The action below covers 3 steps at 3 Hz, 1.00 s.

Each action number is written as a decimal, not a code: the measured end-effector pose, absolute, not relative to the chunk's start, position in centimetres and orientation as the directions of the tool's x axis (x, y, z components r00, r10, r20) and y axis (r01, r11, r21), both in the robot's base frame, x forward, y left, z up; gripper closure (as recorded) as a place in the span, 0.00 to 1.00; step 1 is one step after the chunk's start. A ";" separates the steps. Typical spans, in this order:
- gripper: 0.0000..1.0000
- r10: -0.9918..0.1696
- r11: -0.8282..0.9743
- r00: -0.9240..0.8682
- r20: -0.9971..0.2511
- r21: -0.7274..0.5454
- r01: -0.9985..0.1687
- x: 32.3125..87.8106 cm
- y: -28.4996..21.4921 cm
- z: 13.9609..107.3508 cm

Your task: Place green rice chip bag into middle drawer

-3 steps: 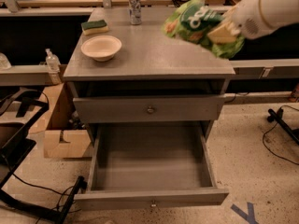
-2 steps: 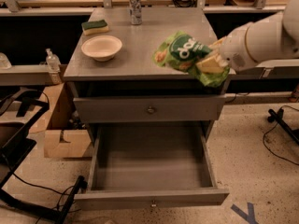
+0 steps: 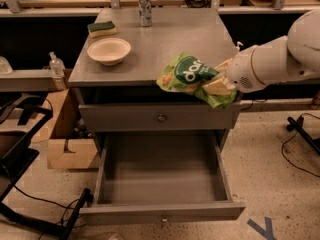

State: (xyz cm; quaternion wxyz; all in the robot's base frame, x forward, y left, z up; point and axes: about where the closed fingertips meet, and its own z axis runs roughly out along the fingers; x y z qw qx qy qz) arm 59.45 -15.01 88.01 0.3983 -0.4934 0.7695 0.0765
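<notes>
The green rice chip bag (image 3: 187, 75) is a crumpled bright green foil bag with white lettering. My gripper (image 3: 218, 82) is shut on its right end and holds it in the air at the cabinet's front right edge, above the drawers. The white arm (image 3: 272, 59) comes in from the right. The middle drawer (image 3: 161, 211) is pulled fully open below, a wide grey tray with a small knob on its front. Its inside shows nothing in it. The knobbed drawer above it (image 3: 161, 117) is closed.
On the grey cabinet top (image 3: 165, 39) sit a white bowl (image 3: 109, 50), a green-and-yellow sponge (image 3: 102, 29) and a metal can (image 3: 145, 9). A cardboard box (image 3: 65, 149) and black cables lie on the floor at left. A blue tape mark (image 3: 262, 227) is on the floor at right.
My gripper has carried the bag down and to the left, from above the cabinet's back right to its front edge over the open drawer.
</notes>
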 end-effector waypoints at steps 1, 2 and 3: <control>1.00 -0.674 0.493 -0.201 -0.711 -0.231 -0.839 58.7 -14.1 85.2; 1.00 -0.619 0.485 -0.253 -0.744 -0.109 -0.868 58.0 -12.3 78.1; 1.00 -0.572 0.461 -0.293 -0.766 -0.006 -0.887 57.9 -10.3 70.1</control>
